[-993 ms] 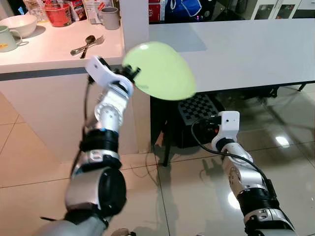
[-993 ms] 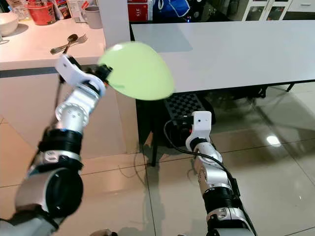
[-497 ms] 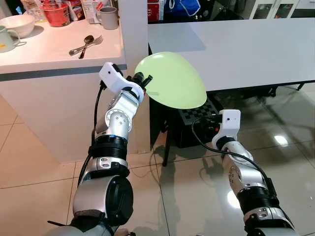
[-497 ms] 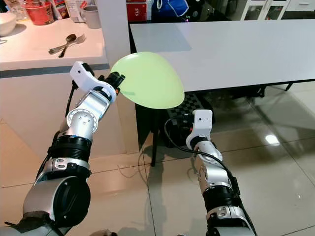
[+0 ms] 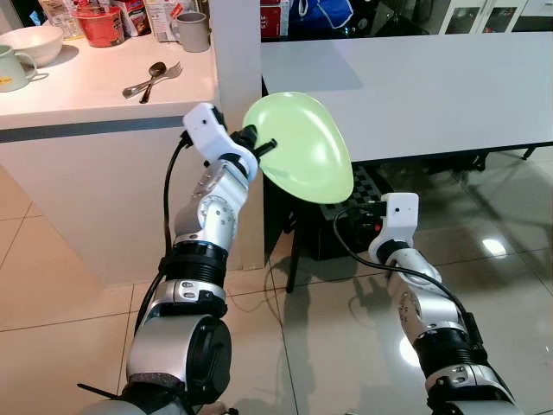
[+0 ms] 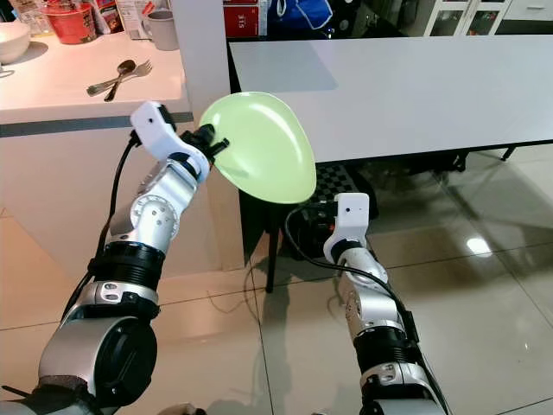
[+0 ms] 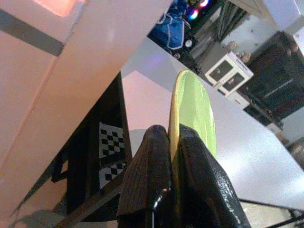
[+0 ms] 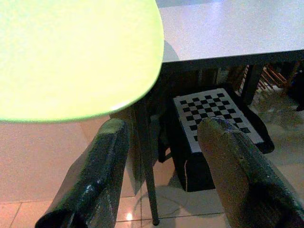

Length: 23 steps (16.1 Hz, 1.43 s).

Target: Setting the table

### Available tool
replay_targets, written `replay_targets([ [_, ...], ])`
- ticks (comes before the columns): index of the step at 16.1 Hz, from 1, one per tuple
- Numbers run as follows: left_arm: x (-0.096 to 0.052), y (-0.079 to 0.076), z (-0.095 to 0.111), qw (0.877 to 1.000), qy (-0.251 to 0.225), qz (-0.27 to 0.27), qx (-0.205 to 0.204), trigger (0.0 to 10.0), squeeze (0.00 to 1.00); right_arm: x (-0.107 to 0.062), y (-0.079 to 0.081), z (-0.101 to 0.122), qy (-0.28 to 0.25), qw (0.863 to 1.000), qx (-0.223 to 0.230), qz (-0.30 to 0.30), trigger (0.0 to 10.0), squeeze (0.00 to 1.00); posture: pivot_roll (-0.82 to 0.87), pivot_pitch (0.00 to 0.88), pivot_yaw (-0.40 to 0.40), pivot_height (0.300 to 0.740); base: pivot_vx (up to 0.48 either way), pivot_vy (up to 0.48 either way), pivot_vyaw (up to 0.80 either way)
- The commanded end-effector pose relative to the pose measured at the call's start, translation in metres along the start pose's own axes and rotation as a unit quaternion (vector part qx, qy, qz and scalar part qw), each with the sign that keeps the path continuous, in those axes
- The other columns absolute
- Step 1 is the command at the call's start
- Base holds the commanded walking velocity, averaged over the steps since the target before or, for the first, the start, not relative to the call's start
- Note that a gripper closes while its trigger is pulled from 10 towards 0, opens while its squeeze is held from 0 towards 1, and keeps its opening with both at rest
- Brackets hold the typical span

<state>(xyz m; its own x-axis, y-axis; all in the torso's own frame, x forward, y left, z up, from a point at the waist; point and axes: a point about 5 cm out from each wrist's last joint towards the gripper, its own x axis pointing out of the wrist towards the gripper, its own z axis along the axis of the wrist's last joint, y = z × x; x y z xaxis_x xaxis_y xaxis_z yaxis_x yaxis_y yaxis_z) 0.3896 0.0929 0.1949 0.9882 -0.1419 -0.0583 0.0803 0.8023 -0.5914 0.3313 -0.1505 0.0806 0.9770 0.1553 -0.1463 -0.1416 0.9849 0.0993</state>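
Observation:
A light green plate (image 5: 300, 147) is held up in the air, tilted on edge, in front of the near corner of the white dining table (image 5: 432, 86). My left gripper (image 5: 256, 145) is shut on the plate's rim; in the left wrist view both black fingers (image 7: 190, 175) pinch the green plate (image 7: 190, 111) edge-on. My right gripper (image 8: 164, 171) is open and holds nothing; its arm (image 5: 393, 226) sits lower, below the plate, over the floor. From the right wrist view the plate's underside (image 8: 71, 52) is above the fingers.
A white counter (image 5: 78, 86) at my left carries a spoon and fork (image 5: 152, 79), a grey mug (image 5: 193, 31), a white bowl (image 5: 33, 43) and a red container (image 5: 102, 24). A checkerboard panel (image 5: 363, 186) sits under the table. The floor is glossy tile.
My left arm has carried the plate down and right toward the table corner and tilted it more upright. The right arm has hardly moved.

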Motion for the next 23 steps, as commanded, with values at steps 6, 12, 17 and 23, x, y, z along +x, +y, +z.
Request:
replay_targets([
  [6, 0.001, -0.017, 0.007, 0.999, -0.023, -0.036, 0.016, 0.0, 0.00, 0.000, 0.002, 0.002, -0.003, 1.000, -0.004, 0.003, 10.0, 0.00, -0.04, 0.000, 0.041, 0.740, 0.480, 0.000, 0.00],
  [12, 0.002, -0.023, 0.005, 0.996, -0.022, -0.046, 0.070, 0.0, 0.00, -0.001, 0.005, 0.000, -0.001, 1.000, -0.005, 0.005, 10.0, 0.00, -0.04, 0.000, 0.048, 0.740, 0.417, -0.173, 0.00],
  [17, 0.002, -0.024, 0.001, 0.994, -0.017, -0.052, 0.094, 0.0, 0.00, -0.002, 0.005, -0.003, 0.000, 1.000, -0.005, 0.006, 10.0, 0.00, -0.04, 0.000, 0.053, 0.740, 0.336, -0.335, 0.00],
  [23, 0.003, -0.026, -0.001, 0.992, -0.019, -0.055, 0.115, 0.0, 0.00, -0.002, 0.005, -0.001, -0.002, 1.000, -0.007, 0.007, 10.0, 0.00, -0.05, 0.000, 0.055, 0.740, 0.299, -0.372, 0.00],
])
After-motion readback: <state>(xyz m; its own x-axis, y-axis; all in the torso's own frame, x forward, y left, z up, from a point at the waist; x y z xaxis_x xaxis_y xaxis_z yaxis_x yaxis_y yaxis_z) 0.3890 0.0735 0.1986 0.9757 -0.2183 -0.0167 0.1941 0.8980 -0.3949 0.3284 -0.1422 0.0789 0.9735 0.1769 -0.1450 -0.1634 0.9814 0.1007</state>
